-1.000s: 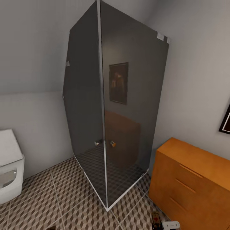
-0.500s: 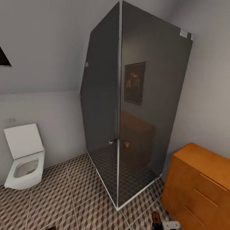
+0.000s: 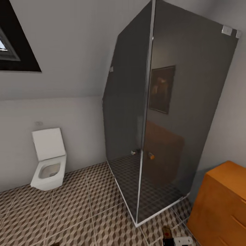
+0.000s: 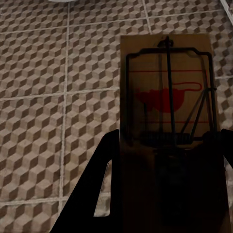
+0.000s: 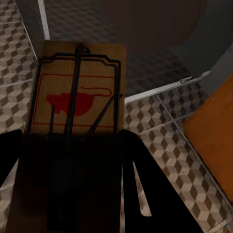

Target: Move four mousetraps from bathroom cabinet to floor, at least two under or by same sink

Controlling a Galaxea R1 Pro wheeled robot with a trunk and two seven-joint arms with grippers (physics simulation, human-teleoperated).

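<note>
— What is the robot holding?

— Two traps, one in each arm. The left end effector [image 4: 167,160] is clamped on a trap [image 4: 167,97]. Its dark fingers [image 4: 104,179] sit on both sides of the little wood board. The board has black wire on it and a red mouse shape. It hangs over the floor [image 4: 43,97], which has brown and white cube tiles.

— And the right one?

— The same. The right end effector [image 5: 70,160] is clamped on another trap [image 5: 80,92], also with black wire and a red mouse. Under that one I see the floor [image 5: 150,126], the pale bottom rail of the shower [image 5: 165,87] and a bit of the orange cabinet [image 5: 213,131].

— Where is the cabinet in the room?

— Low down on the right, by the wall. From the head view the cabinet [image 3: 222,205] stands just beside the shower [image 3: 164,112]. The shower is a tall box of dark glass with a thin pale frame. A picture and a brown shape show faintly in the glass.

— What else is there?

— A white toilet [image 3: 49,160] with its lid up, against the far wall, well apart from the shower. The floor [image 3: 78,212] runs between them. A dark window [image 3: 15,44] sits up high on the left. At the very bottom edge, near the cabinet, a small dark piece with a red spot [image 3: 166,235] peeks in beside a white part [image 3: 182,241]. I cannot tell what those are.
</note>
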